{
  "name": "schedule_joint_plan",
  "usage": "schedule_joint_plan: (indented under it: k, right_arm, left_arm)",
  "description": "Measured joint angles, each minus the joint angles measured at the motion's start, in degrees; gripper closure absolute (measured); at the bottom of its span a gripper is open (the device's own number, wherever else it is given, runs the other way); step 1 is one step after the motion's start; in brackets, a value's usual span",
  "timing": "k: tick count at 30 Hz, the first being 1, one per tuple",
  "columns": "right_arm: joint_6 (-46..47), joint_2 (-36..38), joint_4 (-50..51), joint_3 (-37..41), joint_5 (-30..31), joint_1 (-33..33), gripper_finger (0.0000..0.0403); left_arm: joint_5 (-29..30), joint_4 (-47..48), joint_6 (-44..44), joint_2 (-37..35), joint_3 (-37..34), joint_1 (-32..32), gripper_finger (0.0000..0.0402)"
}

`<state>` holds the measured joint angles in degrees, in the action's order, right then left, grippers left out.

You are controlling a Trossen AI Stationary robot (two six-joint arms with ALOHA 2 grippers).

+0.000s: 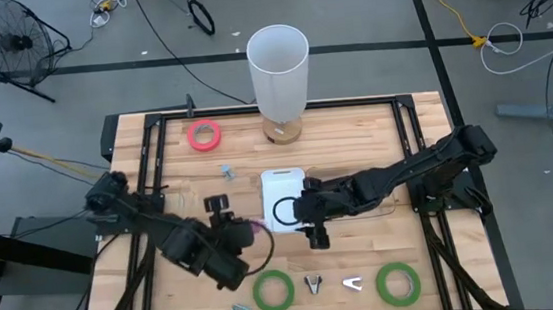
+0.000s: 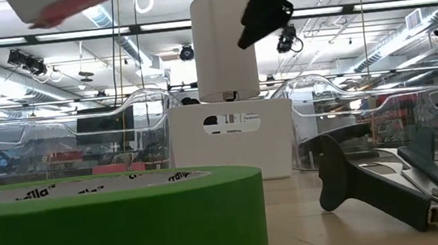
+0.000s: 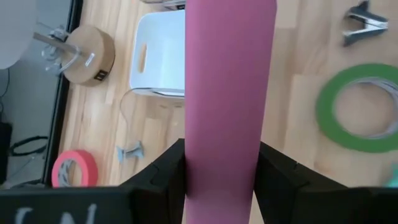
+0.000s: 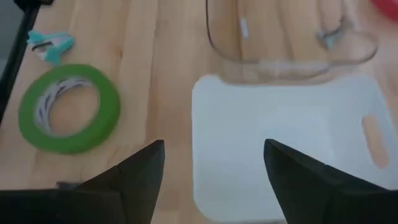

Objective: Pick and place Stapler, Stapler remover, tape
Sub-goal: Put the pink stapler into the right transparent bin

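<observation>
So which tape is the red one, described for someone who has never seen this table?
Start at the tall white cylinder at the table's far edge. Just to its left, by the far-left corner of the black frame, lies the red tape, flat and alone. The other two rolls are green, look slightly larger, and lie along the near edge.

Tall white cylinder (image 1: 278, 69) on round wooden base (image 1: 282, 130), white bin (image 1: 281, 182), floor fan (image 1: 8, 41)
</observation>
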<state>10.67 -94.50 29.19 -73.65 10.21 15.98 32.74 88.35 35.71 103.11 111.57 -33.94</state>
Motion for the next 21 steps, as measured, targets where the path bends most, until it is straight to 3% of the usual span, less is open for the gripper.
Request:
schedule_joint_plan:
  k: [13,18,21]
  right_arm:
    - [-12.47,0.04,-18.72,0.0,4.14,0.29,0.0128]
    - [-13.55,0.07,-23.46,0.0,3.68,0.3,0.0128]
    - [-13.59,0.07,-25.9,0.0,0.12,0.33,0.0128]
  left_arm:
    - [-0.93,-0.29,-1.93,0.02,-0.02,2.65,0.0255]
    - [-0.78,-0.31,-1.96,0.02,-0.02,2.65,0.0255]
    - [-0.59,-0.32,-1.96,0.02,-0.04,2.65,0.0255]
